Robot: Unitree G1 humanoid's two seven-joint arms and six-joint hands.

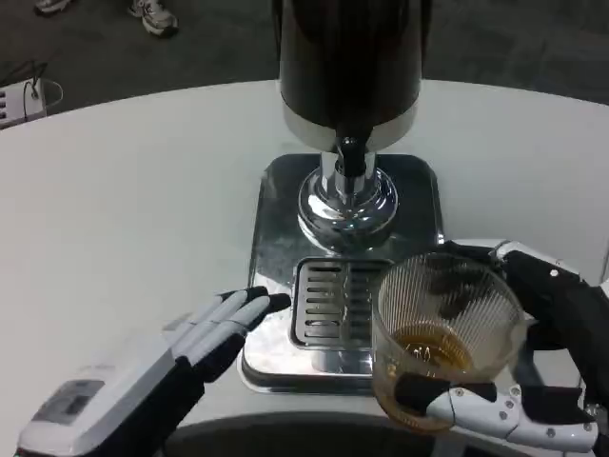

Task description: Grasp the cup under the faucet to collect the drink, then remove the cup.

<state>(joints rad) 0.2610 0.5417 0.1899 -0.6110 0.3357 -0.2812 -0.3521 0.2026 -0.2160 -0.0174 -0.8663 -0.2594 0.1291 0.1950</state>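
My right robot hand clasps the cup, amber drink inside, just right of the drip grate; left robot hand is empty, fingers straight. Collection looks done; next I carry it clear, level.

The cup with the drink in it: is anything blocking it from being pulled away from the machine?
Nothing visible. The right hand holds the cup at the drip tray's front right edge, clear of the faucet; the left hand is off to the side.
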